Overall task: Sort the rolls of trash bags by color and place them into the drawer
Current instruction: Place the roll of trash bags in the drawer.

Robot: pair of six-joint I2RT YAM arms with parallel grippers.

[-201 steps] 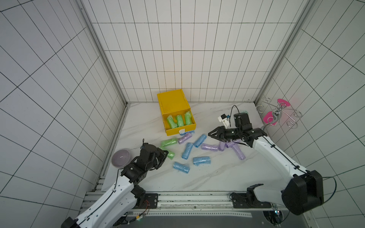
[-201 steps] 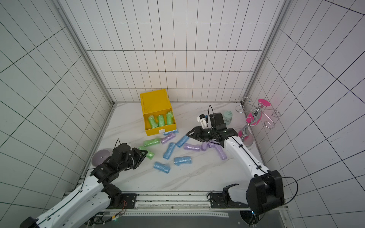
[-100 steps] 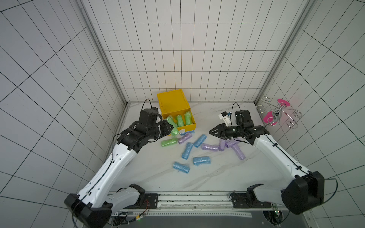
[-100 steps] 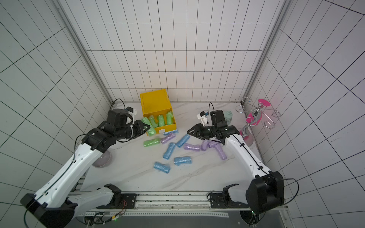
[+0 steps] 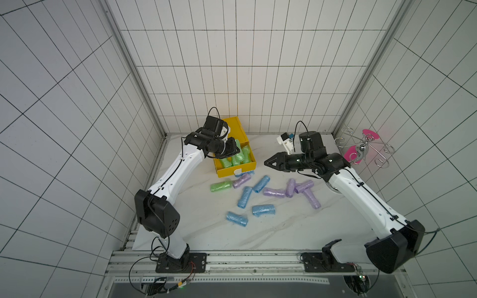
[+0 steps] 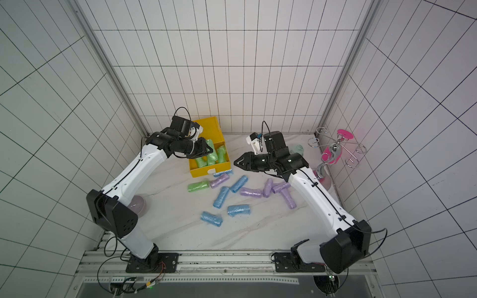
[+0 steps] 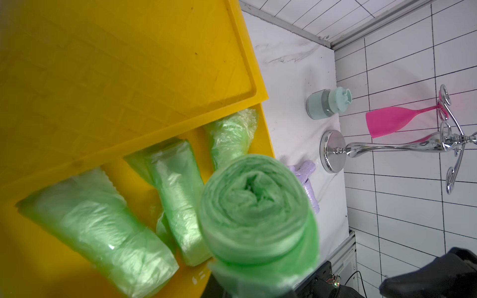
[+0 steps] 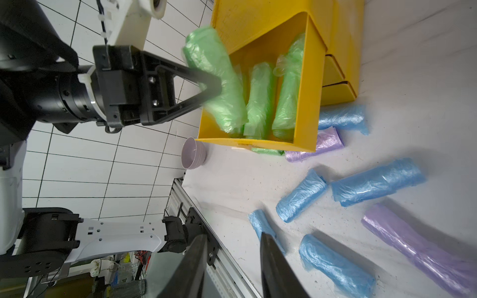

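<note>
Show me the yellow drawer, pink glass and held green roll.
yellow drawer (image 5: 225, 172): a top view, front wall
pink glass (image 7: 387, 121): left wrist view, bowl
held green roll (image 8: 209, 51): right wrist view, side

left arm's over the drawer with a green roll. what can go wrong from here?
The green roll in the left gripper hangs tilted over the drawer, where three green rolls lie. Released here, it may land on them or on the rim and tumble out.
The right gripper, open and empty, sits near the drawer front, so both arms could clash there.
A blue roll lies partly under the drawer front, which makes it awkward to grasp.
</note>
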